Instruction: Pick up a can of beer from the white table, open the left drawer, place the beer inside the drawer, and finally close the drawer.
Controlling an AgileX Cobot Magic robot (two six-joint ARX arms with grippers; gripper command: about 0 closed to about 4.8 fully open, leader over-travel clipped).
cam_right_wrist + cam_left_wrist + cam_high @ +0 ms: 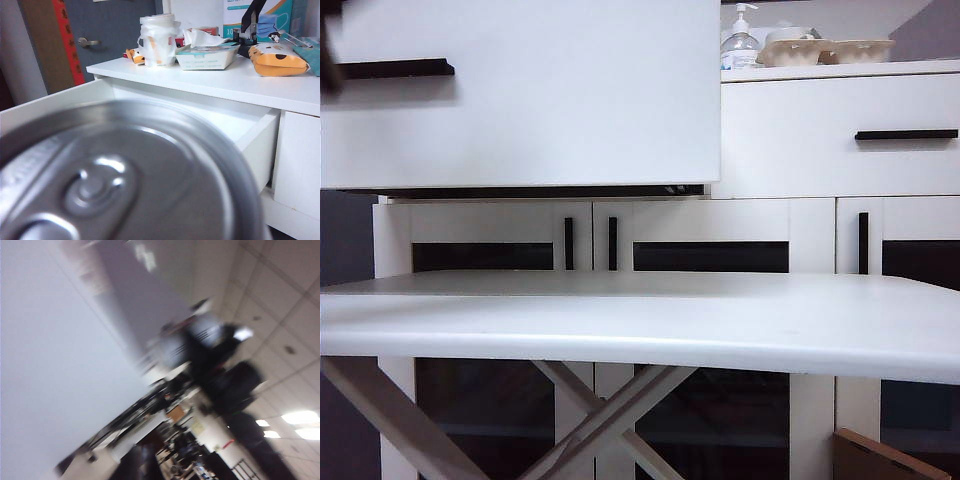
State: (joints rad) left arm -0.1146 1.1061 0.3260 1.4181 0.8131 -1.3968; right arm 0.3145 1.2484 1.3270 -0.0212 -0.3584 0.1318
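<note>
1. Plainly, the left drawer (540, 110) stands pulled out at ten o'clock in the exterior view, its black bar handle (395, 68) near the edge.
2. The left hand (327, 50) is a dark sliver just beside that handle's outer end, its jaws together.
3. The can of beer (125, 185) fills the right wrist view, its silver top close to the lens, with the open drawer behind it.
4. The right hand is holding the can.
5. The white counter (640, 320) spans six o'clock.
</note>
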